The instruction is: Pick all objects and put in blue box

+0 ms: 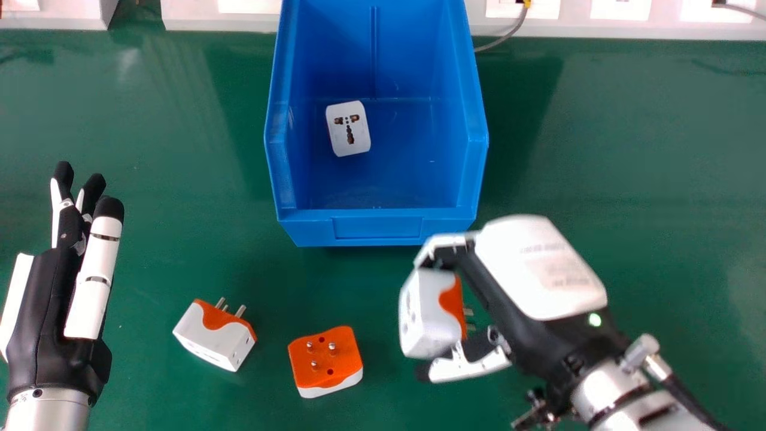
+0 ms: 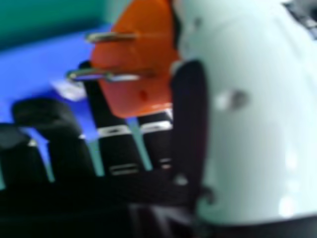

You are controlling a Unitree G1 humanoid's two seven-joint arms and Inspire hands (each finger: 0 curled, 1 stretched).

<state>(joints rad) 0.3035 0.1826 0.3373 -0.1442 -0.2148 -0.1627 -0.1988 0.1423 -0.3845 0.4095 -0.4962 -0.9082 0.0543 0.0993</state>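
Note:
My right hand (image 1: 538, 269) is just in front of the blue box (image 1: 377, 227), its fingers and thumb pinching an orange and white adapter (image 1: 428, 314). In the right hand view, the held adapter (image 2: 136, 64) shows its orange face and metal pins between the thumb and fingers of my right hand (image 2: 188, 124). A white adapter (image 1: 348, 129) lies inside the box. Two more orange and white adapters rest on the table: one on its side (image 1: 214, 335), another with its pins up (image 1: 326, 361). My left hand (image 1: 57, 299) is at the left edge, fingers straight.
The green table (image 1: 167, 197) surrounds the box. White power strips (image 1: 628, 24) run along its back edge, and a grey cable (image 1: 505, 37) curves down behind the box's right side.

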